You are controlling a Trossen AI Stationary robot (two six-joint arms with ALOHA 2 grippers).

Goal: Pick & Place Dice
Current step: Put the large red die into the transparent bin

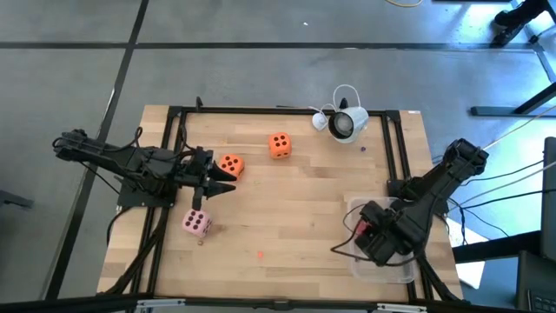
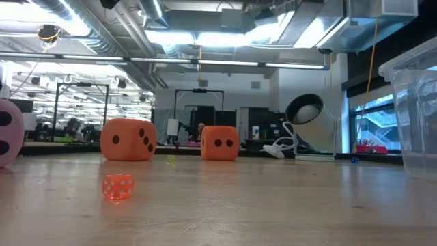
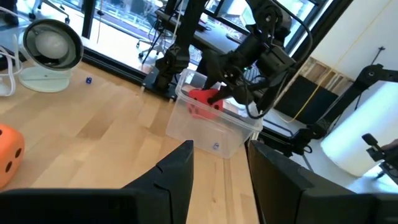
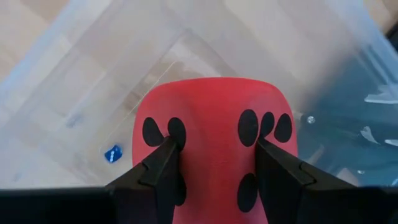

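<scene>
Red die [image 4: 214,143] is clamped in the right gripper [image 4: 214,155] directly above the clear bin [image 1: 382,265], not yet released. Two orange dice [image 1: 279,145] and the pink die [image 1: 196,223] remain on the table, outside the bin. Left gripper [image 1: 228,181], jaws parted and empty, waits far from the bin.

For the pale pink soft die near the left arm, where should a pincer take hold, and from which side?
Grip the pale pink soft die across two opposite flat side faces, coming straight down from above. It sits flat on the wooden table, apart from both orange dice, so its sides look free. The left pincer, open and empty, hovers closest.
</scene>
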